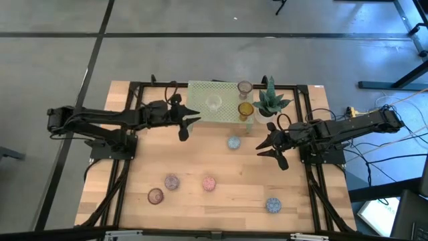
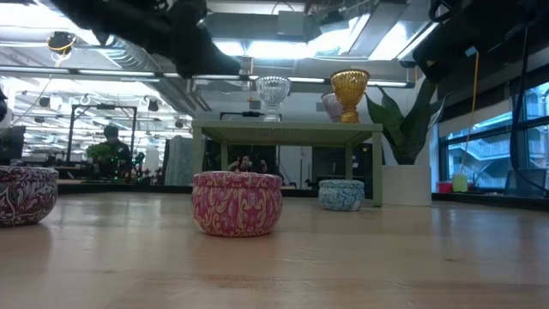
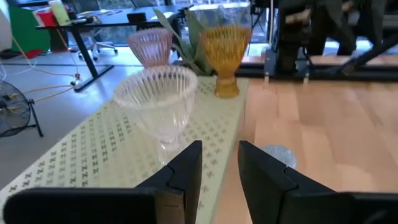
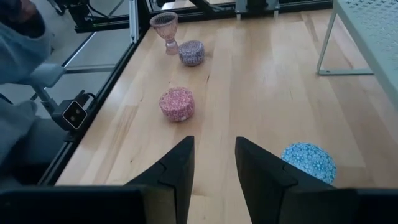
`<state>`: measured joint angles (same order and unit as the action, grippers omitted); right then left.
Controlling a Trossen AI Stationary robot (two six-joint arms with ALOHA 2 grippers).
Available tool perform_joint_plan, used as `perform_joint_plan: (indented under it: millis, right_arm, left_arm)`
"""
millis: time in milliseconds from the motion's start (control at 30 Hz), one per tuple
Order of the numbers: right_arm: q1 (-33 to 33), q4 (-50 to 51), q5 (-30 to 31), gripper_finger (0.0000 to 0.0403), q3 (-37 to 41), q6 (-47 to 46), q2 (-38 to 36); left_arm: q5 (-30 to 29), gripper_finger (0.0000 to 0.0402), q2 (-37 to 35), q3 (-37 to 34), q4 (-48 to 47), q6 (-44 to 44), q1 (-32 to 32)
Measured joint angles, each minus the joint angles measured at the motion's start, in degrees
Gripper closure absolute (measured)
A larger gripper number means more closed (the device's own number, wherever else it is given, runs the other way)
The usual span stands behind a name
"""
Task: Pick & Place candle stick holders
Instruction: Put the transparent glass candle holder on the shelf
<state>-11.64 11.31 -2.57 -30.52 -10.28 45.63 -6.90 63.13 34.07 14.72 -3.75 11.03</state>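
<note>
Pale green perforated stand [image 1: 224, 110] at far centre carries clear holder [image 1: 213, 102], mauve holder [image 1: 245, 88] and amber holder [image 1: 245, 110]; potted plant [image 1: 270, 102] just right. My left gripper [image 1: 185, 126] hovers at the stand's left near edge, jaws slightly apart, empty, clear holder just beyond. My right gripper [image 1: 273, 151] also slightly apart, empty, blue holder [image 1: 233, 142] to its left. Pink holder [image 1: 209, 183] near centre.

No text, label, brand, number or sign can be read in any of the views. The small patterned tins and the glass holders carry only ornament, and the wooden surface bears no markings. The room behind shows no legible lettering.
</note>
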Motion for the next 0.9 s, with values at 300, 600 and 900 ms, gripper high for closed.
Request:
perform_joint_plan:
  millis: [300,600,900]
  right_arm:
    - [0.0,0.0,0.0,0.0282,0.0,0.0,0.0]
    - [0.0,0.0,0.0,0.0282,0.0,0.0,0.0]
    - [0.0,0.1,0.0,0.0282,0.0,0.2,0.0]
  left_arm:
    - [-2.5,0.0288,3.8,-0.3,2.3,-2.9,0.9]
    - [-2.2,0.0223,12.4,-0.3,11.4,2.8,4.6]
    - [-1.9,0.0193,21.6,-0.3,24.2,-0.5,5.4]
